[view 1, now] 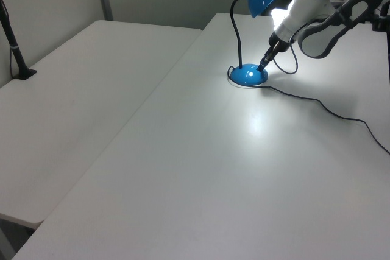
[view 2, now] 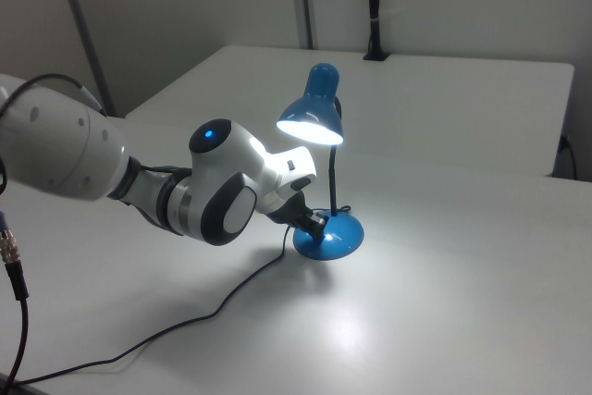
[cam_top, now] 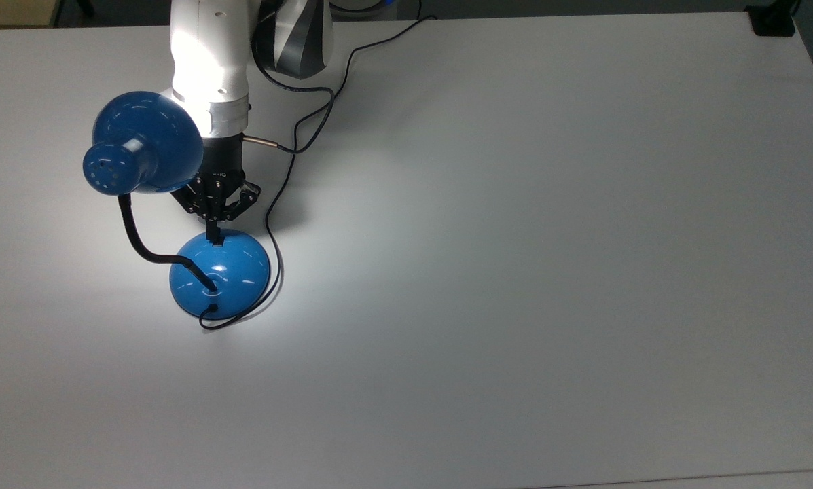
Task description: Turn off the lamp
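— Where do we stand with the blue desk lamp (cam_top: 219, 273)?
— It's lit on the tabletop (cam_top: 515, 272). Our pincer (cam_top: 212, 234), fingers together as one narrow tip, meets the base's black switch (cam_top: 214, 239) to press it.

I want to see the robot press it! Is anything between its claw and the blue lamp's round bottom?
Nothing: in the top view the gripper tip meets the lamp base at its switch.

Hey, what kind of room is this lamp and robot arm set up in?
Probably a robotics lab or test workspace: plain white tables pushed together, bare partition walls, and a robot arm at a lit blue desk lamp.
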Action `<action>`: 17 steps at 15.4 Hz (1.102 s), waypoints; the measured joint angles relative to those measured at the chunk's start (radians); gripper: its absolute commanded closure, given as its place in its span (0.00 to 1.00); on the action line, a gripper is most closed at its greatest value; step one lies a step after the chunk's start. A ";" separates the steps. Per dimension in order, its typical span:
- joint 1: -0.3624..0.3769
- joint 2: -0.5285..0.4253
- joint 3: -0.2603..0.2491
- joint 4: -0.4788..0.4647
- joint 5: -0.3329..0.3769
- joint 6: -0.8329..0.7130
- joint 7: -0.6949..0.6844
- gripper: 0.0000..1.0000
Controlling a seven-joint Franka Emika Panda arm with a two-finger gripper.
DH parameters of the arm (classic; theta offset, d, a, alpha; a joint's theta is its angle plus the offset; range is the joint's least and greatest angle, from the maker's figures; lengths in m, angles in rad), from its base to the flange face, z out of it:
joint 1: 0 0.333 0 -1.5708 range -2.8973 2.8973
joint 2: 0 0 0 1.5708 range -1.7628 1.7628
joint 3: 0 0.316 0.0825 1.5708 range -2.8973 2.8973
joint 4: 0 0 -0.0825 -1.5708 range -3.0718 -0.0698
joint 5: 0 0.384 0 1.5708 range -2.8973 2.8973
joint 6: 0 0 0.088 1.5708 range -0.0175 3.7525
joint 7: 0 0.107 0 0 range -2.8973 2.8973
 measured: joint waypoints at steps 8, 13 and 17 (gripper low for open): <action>0.002 0.004 0.000 -0.003 0.000 0.000 0.000 1.00; 0.002 -0.002 0.000 -0.003 -0.002 -0.034 -0.013 1.00; 0.003 -0.091 0.000 0.005 -0.004 -0.370 -0.130 0.70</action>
